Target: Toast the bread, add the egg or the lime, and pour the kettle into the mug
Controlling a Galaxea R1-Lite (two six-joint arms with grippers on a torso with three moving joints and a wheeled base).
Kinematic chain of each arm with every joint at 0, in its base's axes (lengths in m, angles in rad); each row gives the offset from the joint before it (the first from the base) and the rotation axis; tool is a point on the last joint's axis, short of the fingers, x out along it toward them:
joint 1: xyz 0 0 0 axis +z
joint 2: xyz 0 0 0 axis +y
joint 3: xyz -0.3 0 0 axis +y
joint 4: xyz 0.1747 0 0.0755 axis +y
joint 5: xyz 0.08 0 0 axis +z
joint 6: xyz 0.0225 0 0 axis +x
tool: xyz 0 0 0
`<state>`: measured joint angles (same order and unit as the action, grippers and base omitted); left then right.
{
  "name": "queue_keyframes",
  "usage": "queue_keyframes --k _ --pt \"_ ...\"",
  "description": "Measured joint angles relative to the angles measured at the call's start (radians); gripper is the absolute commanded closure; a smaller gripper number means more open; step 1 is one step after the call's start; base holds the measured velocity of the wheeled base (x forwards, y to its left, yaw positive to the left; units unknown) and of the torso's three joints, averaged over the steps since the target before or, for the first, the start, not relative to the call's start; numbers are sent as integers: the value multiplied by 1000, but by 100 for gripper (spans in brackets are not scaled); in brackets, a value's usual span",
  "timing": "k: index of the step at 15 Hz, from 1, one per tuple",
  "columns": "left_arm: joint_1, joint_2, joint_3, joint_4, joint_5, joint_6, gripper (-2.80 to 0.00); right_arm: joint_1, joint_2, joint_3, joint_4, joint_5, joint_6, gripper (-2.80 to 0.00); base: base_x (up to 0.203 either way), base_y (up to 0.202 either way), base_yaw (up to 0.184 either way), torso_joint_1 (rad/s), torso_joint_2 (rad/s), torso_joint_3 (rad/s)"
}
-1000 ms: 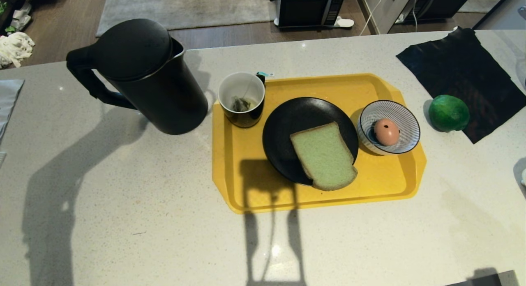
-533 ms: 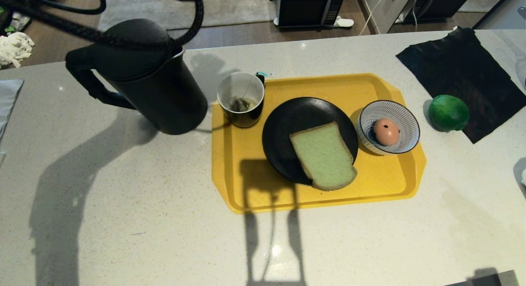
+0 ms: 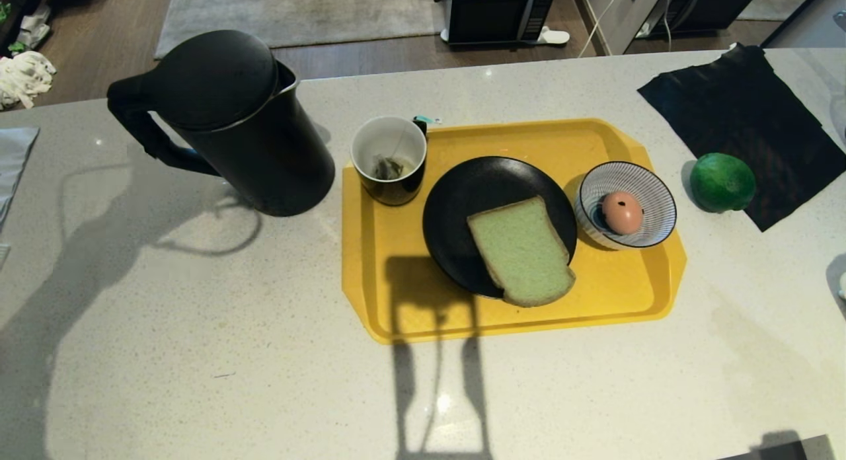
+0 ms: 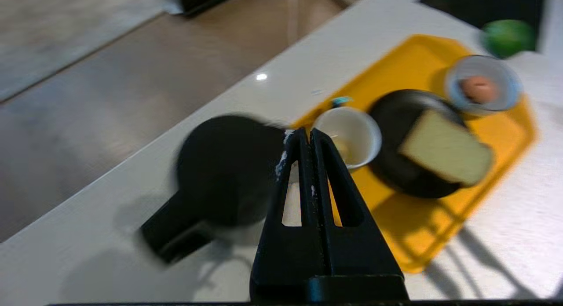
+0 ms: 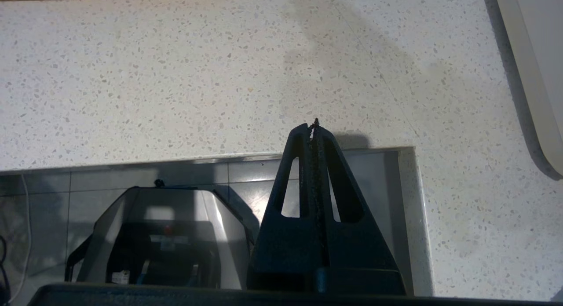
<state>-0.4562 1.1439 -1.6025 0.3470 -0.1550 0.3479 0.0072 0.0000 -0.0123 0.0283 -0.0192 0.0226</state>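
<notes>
The black kettle (image 3: 231, 116) stands upright on the counter, left of the yellow tray (image 3: 396, 301). On the tray are the black mug (image 3: 388, 157) with a teabag, a black plate (image 3: 476, 189) bearing the pale green bread (image 3: 521, 248), and a striped bowl (image 3: 651, 195) holding the egg (image 3: 621, 211). The lime (image 3: 722, 181) lies right of the tray. My left gripper (image 4: 306, 132) hangs shut and empty high above the kettle (image 4: 224, 165) and mug (image 4: 352, 134); it is outside the head view. My right gripper (image 5: 314, 125) is shut and empty, parked over the counter's near edge.
A black cloth (image 3: 740, 116) lies at the counter's back right, under the lime's far side. A folded grey cloth (image 3: 10, 162) sits at the left edge. Beyond the counter, a microwave (image 3: 499, 10) stands on the wooden floor.
The left arm's cable crossed the top of the head view half a second ago and is gone now. Its shadow has slid leftward over the counter. Nothing on the counter moved.
</notes>
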Motion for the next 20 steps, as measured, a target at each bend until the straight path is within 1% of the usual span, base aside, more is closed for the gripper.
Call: queue_keyframes --k 1,2,3,5,7,8,10,11,12,13,15,17,20 --pt "74 -65 35 2 13 -19 0 0 0 0 0 -1 0 0 0 0 0 0 0 0" --pt "139 -129 78 1 43 -49 0 0 0 0 0 -1 0 0 0 0 0 0 0 0" --pt "190 -191 127 1 83 -75 0 0 0 0 1 0 0 0 0 0 0 0 0 0" --pt "273 -294 214 -2 145 -99 0 0 0 0 0 -1 0 0 0 0 0 0 0 0" --pt "355 -381 261 -5 159 -85 0 0 0 0 0 0 0 0 0 0 0 0 0 0" --pt "384 -421 273 -5 162 -50 0 0 0 0 0 0 0 0 0 0 0 0 0 0" --pt "410 -499 289 -6 169 51 0 0 0 0 0 -1 0 0 0 0 0 0 0 0" --pt "415 -538 305 -6 172 84 0 0 0 0 0 -1 0 0 0 0 0 0 0 0" --pt "417 -580 329 -5 177 96 0 0 0 0 0 -1 0 0 0 0 0 0 0 0" --pt "420 -622 354 -5 187 99 0 0 0 0 0 -1 0 0 0 0 0 0 0 0" --pt "424 -716 419 1 233 100 0 0 0 0 0 -1 0 0 0 0 0 0 0 0" --pt "424 -804 494 6 263 101 0 0 0 0 0 -1 0 0 0 0 0 0 0 0" --pt "430 -905 597 7 269 100 0 0 0 0 0 -1 1 0 0 0 0 0 0 0"
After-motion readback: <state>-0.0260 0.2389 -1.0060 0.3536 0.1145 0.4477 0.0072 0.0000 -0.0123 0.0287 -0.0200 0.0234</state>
